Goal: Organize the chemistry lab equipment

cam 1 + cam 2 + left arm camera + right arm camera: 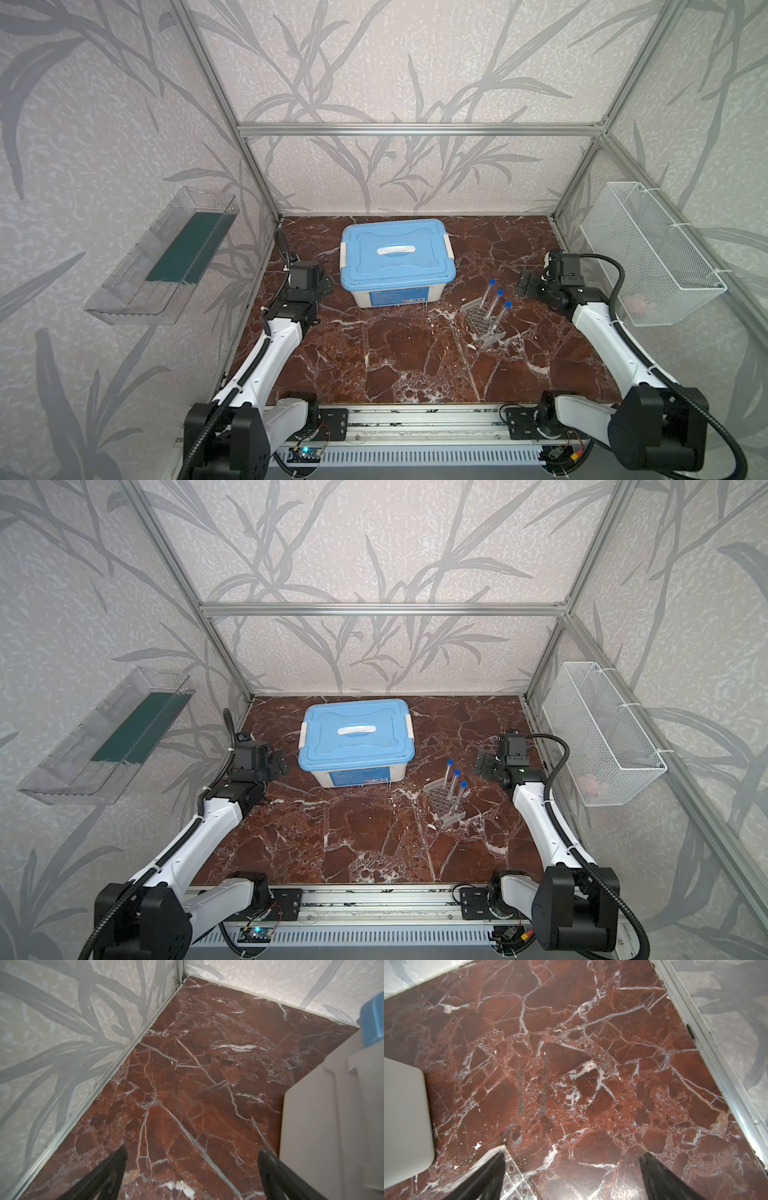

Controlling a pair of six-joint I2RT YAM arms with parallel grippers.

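The chemistry lab equipment in view is a clear many-holed tube rack (478, 318) (438, 798) on the marble table, right of centre. Three long blue-capped tubes (495, 305) (454, 785) stand tilted in it. My right gripper (524, 284) (482, 763) hovers open just right of and behind the rack, holding nothing. In the right wrist view the right gripper (573, 1155) is over bare marble, and a corner of the rack (513, 1172) shows beside one finger. My left gripper (325, 285) (193, 1149) is open and holds nothing, at the tub's left side.
A white tub with a blue lid (395, 253) (355, 733) stands at the back centre; its white wall (332, 1126) is close to my left gripper. A white wire basket (648, 257) hangs on the right wall. A clear shelf (166, 257) hangs on the left wall.
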